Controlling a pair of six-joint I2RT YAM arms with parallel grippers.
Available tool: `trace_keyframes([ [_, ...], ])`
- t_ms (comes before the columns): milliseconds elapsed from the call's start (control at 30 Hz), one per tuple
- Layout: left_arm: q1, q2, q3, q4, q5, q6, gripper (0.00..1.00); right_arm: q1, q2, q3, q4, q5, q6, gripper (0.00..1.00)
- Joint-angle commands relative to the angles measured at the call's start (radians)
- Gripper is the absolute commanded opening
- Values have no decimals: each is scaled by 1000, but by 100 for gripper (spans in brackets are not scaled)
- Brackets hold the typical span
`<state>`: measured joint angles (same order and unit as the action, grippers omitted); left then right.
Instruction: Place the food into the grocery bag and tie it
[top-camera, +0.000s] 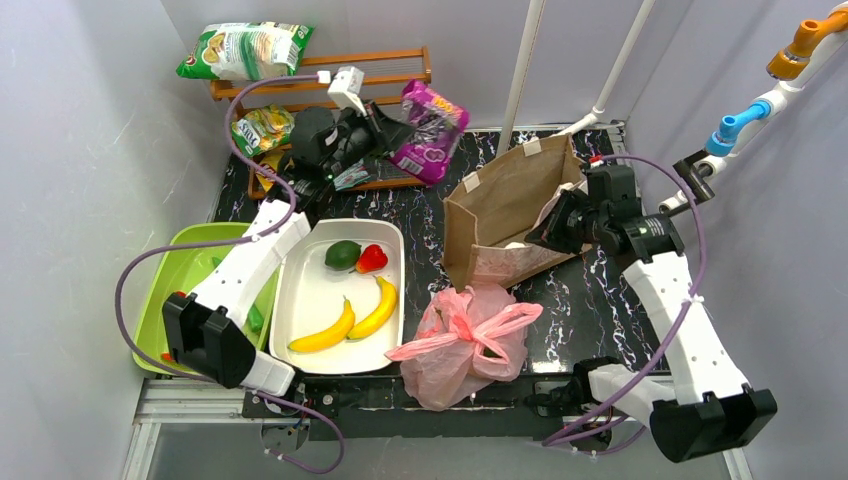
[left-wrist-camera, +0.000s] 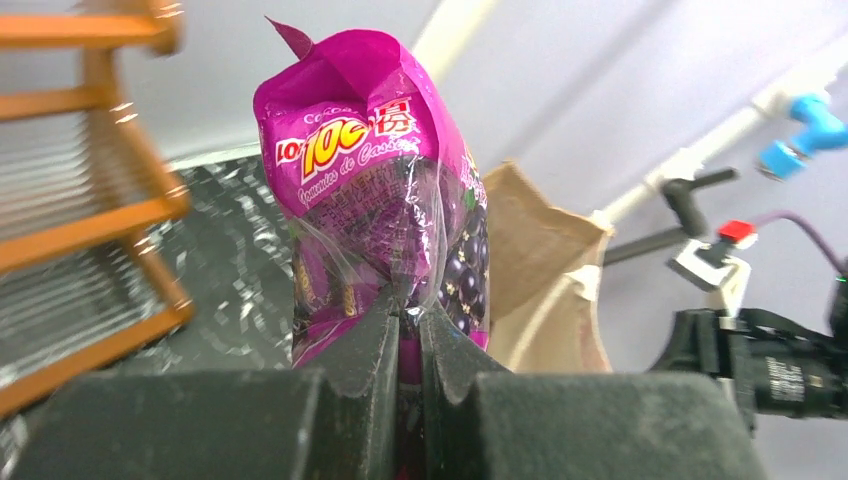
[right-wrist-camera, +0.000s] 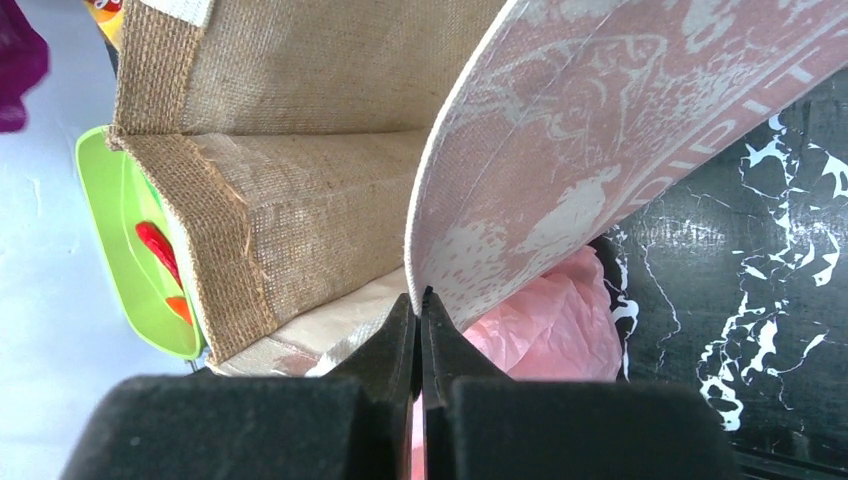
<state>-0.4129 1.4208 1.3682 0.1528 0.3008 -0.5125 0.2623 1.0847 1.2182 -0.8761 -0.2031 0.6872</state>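
The pink grocery bag (top-camera: 465, 340) lies crumpled at the table's front middle, handles tied; it also shows pink (right-wrist-camera: 545, 330) behind my right fingers. Two yellow bananas (top-camera: 325, 335) (top-camera: 378, 308) lie in the white tray (top-camera: 290, 290). My left gripper (top-camera: 385, 125) (left-wrist-camera: 408, 310) is shut on the lower edge of a purple candy packet (top-camera: 432, 128) (left-wrist-camera: 375, 180), held in the air at the back, left of a brown bag (top-camera: 505, 195). My right gripper (top-camera: 548, 232) (right-wrist-camera: 421, 298) is shut on that bag's printed side wall (right-wrist-camera: 600, 130), holding its mouth apart.
A green fruit (top-camera: 343, 253) and a red pepper (top-camera: 372, 258) share the white tray. A green tray (top-camera: 175, 270) sits at the left. A wooden rack (top-camera: 300, 65) with snack bags (top-camera: 245, 50) stands at the back. White pipes rise at the right rear.
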Motion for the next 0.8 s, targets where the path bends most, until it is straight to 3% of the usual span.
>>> trace_keyframes([
  [0, -70, 44, 159, 117, 168, 57, 0, 3, -68, -64, 58, -38, -75, 1],
  [367, -193, 187, 252, 152, 267, 85, 0, 3, -93, -112, 55, -34, -100, 1],
  [767, -294, 299, 300, 109, 273, 164, 0, 3, -120, -152, 58, -24, -119, 1],
])
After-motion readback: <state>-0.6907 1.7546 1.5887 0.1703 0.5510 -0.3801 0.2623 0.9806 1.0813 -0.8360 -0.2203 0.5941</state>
